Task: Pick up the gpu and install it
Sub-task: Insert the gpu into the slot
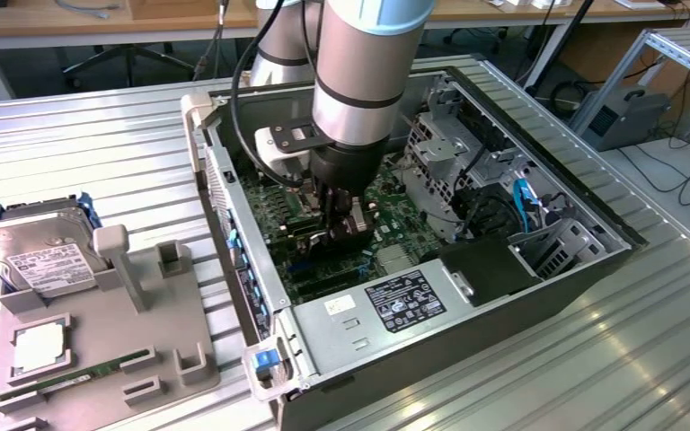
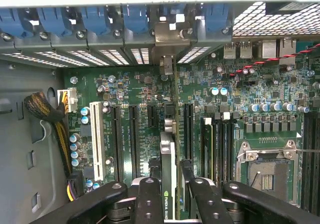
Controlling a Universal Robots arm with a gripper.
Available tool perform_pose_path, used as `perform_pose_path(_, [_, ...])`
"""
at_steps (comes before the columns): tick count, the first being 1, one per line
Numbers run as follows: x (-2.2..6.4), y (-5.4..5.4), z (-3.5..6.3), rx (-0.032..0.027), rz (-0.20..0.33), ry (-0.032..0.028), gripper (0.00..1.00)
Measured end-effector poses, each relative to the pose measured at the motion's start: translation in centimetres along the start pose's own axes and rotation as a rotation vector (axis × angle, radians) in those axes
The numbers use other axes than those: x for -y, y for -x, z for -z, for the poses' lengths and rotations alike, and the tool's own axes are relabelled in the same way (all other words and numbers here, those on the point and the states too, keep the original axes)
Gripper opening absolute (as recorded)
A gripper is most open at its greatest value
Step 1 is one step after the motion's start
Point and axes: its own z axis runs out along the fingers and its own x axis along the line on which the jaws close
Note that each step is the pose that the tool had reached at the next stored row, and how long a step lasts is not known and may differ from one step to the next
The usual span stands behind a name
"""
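Gpu [image 2: 168, 179], a thin flat black expansion card, stood on edge over the green motherboard [image 2: 135, 91] inside the open grey metal computer case [image 1: 585, 211]; we saw our hand [image 2: 171, 191] clamped on it.

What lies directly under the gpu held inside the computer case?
Under the gpu lies the green motherboard with its black expansion slots. The card's lower edge and the slot beneath it are covered.
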Motion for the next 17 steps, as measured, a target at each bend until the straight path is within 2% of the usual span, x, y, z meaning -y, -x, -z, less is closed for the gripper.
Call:
perform_pose_path(13, [0.0, 0.0, 0.0, 0.0, 0.0, -0.0001, 0.26])
perform_pose_path(17, [0.01, 0.02, 0.6, 0.0002, 0.0, -0.0008, 0.26])
